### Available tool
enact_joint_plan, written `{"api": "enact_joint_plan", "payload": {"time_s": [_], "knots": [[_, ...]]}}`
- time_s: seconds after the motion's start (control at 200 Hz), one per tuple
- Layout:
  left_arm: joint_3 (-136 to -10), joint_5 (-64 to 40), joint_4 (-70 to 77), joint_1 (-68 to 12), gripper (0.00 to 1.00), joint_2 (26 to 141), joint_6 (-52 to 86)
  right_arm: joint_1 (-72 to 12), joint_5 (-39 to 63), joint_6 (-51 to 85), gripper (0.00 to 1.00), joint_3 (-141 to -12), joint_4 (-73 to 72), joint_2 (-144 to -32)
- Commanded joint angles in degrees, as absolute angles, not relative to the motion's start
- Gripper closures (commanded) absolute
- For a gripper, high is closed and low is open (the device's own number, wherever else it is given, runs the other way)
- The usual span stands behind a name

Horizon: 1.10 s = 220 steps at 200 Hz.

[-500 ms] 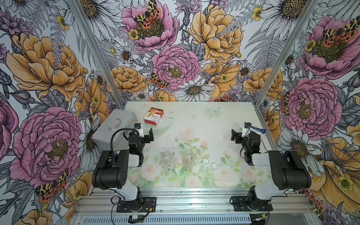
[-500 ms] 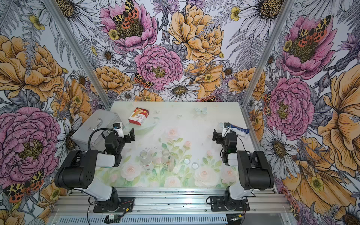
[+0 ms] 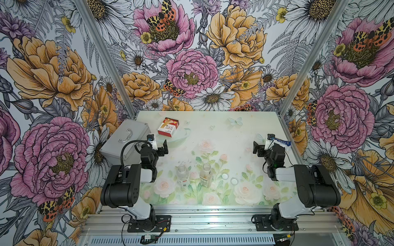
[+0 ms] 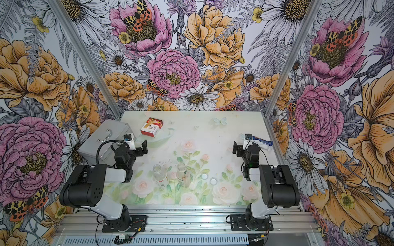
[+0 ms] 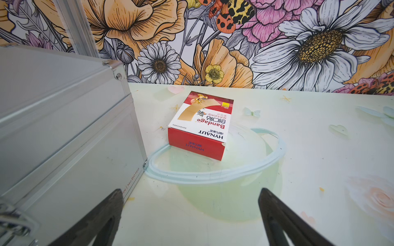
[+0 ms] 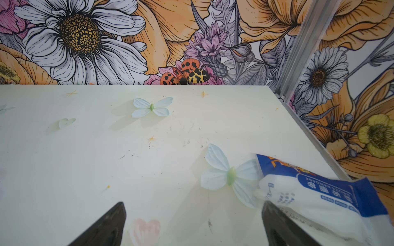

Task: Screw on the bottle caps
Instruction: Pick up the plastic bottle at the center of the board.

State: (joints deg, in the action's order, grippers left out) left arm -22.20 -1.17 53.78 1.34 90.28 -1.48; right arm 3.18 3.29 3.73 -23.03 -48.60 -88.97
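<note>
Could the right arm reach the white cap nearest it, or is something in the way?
Probably yes: the cap lies on bare table, bottles on its far side, and the right gripper is open.

nothing in the scene has visibly moved or changed since a moment ago.

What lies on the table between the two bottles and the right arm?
One white cap and a second cap lie on the table between the nearer bottle and the right arm; both top views show them.
</note>
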Motion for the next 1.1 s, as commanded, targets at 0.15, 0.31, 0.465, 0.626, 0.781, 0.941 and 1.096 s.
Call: {"api": "enact_joint_plan", "payload": {"time_s": [0.15,0.31,0.465,0.626,0.781,0.941,1.096], "knots": [[-21.7,-1.9,53.6,1.6,0.01,88.8,-1.4,2.7,3.4,3.4,0.0,-22.7,-48.6,-87.7],[-21.7,-3.0,53.6,2.1,0.01,88.8,-1.0,2.8,3.4,3.4,0.0,-22.8,-48.6,-87.7],[-21.2,-5.9,54.9,3.8,0.02,88.9,0.1,2.8,3.6,3.4,0.0,-22.7,-48.7,-87.6],[-19.2,-4.9,55.7,3.3,0.01,85.4,-0.3,2.8,6.7,2.2,0.0,-24.1,-42.7,-83.4],[-18.4,-1.3,48.3,0.2,0.01,76.4,-2.3,2.8,7.3,2.0,0.0,-24.4,-37.7,-77.7],[-23.1,3.0,34.3,-4.7,0.01,67.6,-3.5,2.8,8.3,5.3,0.0,-28.1,-26.9,-71.1],[-30.5,9.0,20.0,-11.1,0.01,62.4,0.6,2.7,8.0,13.6,0.0,-36.6,-13.0,-67.6]]}}
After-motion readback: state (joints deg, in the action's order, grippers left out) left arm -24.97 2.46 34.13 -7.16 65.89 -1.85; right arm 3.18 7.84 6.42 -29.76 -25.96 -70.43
